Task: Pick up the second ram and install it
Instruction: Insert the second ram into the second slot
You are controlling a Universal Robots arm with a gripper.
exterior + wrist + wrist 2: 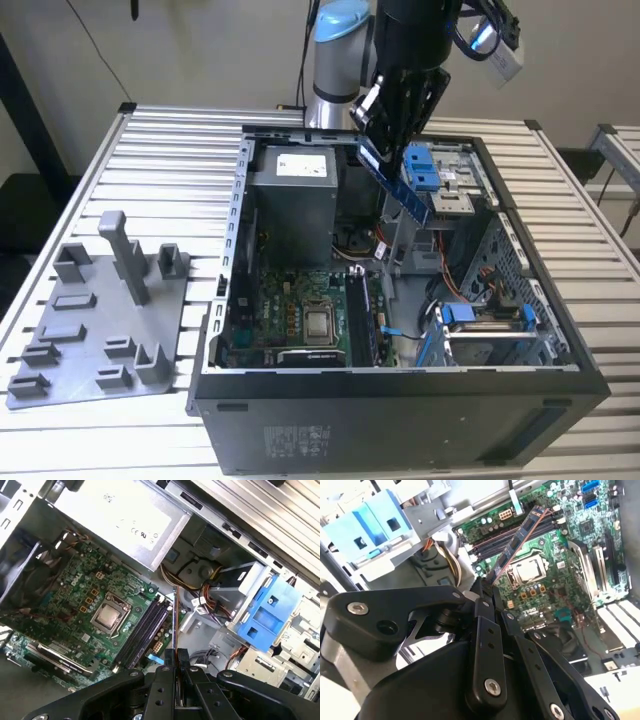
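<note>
Presently we record the hand (374,135) clamped on the second ram (397,187), its gripped end hidden between the fingers (481,602). We find the stick tilted above the open case (400,400), clear of the motherboard slots (143,629), near the blue bracket (424,160).

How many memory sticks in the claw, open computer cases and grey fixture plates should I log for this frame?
Memory stick, gripped in the claw: 1
Open computer case: 1
Grey fixture plate: 1
Total: 3
</note>
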